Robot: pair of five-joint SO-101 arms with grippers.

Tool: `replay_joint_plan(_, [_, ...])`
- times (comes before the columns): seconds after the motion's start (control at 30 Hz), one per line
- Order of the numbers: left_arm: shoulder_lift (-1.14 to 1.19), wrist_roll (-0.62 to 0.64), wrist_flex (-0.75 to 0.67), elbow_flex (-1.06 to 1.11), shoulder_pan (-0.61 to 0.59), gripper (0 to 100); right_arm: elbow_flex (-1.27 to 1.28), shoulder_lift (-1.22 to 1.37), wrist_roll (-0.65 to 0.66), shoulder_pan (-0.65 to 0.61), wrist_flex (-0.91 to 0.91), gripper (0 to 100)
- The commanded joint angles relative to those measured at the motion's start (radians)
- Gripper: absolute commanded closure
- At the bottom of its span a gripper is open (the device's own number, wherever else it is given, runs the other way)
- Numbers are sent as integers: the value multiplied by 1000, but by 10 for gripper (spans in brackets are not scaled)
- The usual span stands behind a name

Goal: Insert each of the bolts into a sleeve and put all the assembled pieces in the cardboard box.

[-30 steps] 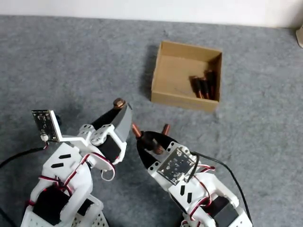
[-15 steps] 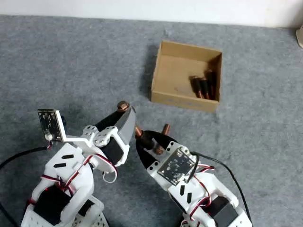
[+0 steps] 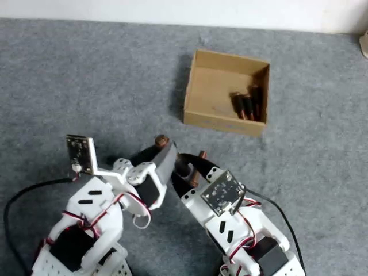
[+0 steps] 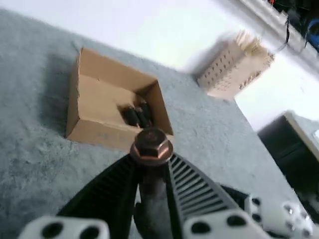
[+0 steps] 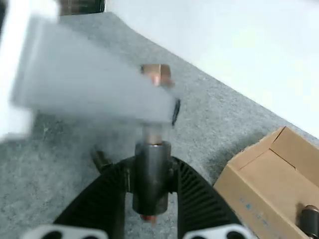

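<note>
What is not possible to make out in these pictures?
1. High view: whether the bolt has entered the sleeve; the left end effector covers the joint.
2. Right wrist view: the bolt's shaft; the blurred left end effector crosses it.
3. High view: how many pieces lie in the box; they are small and dark.

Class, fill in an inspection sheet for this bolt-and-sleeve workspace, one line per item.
Surface: grey carpet.
Job's things: bolt and sleeve, each gripped; cardboard box holds assembled pieces; copper piece near the arms, kind unclear.
Clutter: nothing seen.
Grippers: left gripper shut on bolt; right gripper shut on sleeve.
Cables: black cable by the left arm, another cable by the right.
Surroundings: white band beyond the carpet; pale block with holes.
</note>
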Motion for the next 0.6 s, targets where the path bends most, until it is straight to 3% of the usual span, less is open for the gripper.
replay_joint_plan(0.0, [4, -9, 71, 1, 91, 996, -18, -12, -15, 44, -58, 994])
replay_joint_plan(0.1, [4, -51, 110, -2, 183, 996, -18, -12, -15, 47, -54, 994])
replay_joint_plan(0.3, [4, -94, 110, -7, 191, 996, 4, -12, -15, 48, -54, 994])
replay_joint_plan(0.47, [4, -94, 110, -7, 73, 980, 10, -12, -15, 48, -56, 994])
replay_joint_plan(0.57, [4, -94, 115, -5, 25, 856, 10, -12, -15, 48, -54, 994])
